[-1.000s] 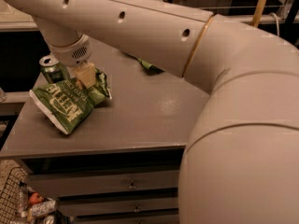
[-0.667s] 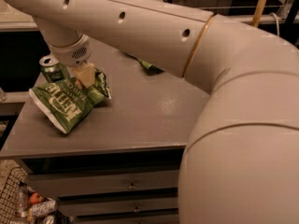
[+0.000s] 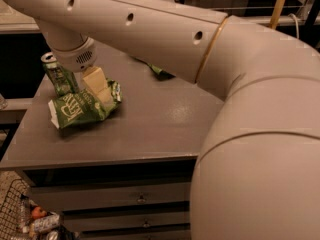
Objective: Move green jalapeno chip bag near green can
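Observation:
The green jalapeno chip bag [image 3: 80,108], with white lettering, lies at the left of the grey table [image 3: 150,129], its right end bunched up. My gripper [image 3: 101,86] hangs from the wrist right above that end, and its pale fingers [image 3: 95,79] are open just over the bag's right edge. The green can [image 3: 57,74], with a silver top, stands upright just behind and to the left of the bag, almost touching it. My arm crosses the top of the view.
A smaller green bag [image 3: 161,72] peeks out from behind my arm at the back of the table. Drawers [image 3: 142,199] sit below the table front. A wire basket [image 3: 30,219] with items is on the floor at lower left.
The bag has turned and drawn in under the gripper; its long end no longer stretches toward the table's front left. It sits closer below the can.

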Robot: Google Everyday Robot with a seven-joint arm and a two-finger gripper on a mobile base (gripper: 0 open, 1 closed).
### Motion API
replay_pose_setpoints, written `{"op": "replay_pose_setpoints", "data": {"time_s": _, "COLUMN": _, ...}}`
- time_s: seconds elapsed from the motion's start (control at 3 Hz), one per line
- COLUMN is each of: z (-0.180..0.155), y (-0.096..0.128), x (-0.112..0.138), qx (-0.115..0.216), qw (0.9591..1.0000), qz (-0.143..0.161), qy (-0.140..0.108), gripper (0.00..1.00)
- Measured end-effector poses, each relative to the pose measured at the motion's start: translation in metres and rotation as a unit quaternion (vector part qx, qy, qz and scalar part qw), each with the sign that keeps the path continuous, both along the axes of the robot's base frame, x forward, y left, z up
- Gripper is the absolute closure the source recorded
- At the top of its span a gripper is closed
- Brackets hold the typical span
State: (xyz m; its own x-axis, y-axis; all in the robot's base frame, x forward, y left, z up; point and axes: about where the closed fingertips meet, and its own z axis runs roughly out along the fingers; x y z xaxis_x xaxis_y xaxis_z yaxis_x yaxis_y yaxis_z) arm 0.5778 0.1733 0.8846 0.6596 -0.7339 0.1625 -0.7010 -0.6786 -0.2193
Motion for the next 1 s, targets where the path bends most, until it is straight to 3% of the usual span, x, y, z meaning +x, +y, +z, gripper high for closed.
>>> {"op": "replay_pose_setpoints", "data": {"time_s": 0.33, "z": 0.000, "y": 0.000, "x": 0.000, "qx": 0.000, "qw": 1.0000, "qz": 0.000, "qy": 0.000, "gripper": 0.00}}
{"op": "replay_pose_setpoints", "data": {"time_s": 0.67, "z": 0.005, "y": -0.002, "x": -0.001, "qx": 0.022, "qw": 0.9997, "qz": 0.005, "qy": -0.005, "gripper": 0.00}}
{"op": "replay_pose_setpoints", "data": {"time_s": 1.0, "z": 0.020, "y": -0.023, "x": -0.010, "qx": 0.072, "qw": 0.9971, "qz": 0.010, "qy": -0.024, "gripper": 0.00}}
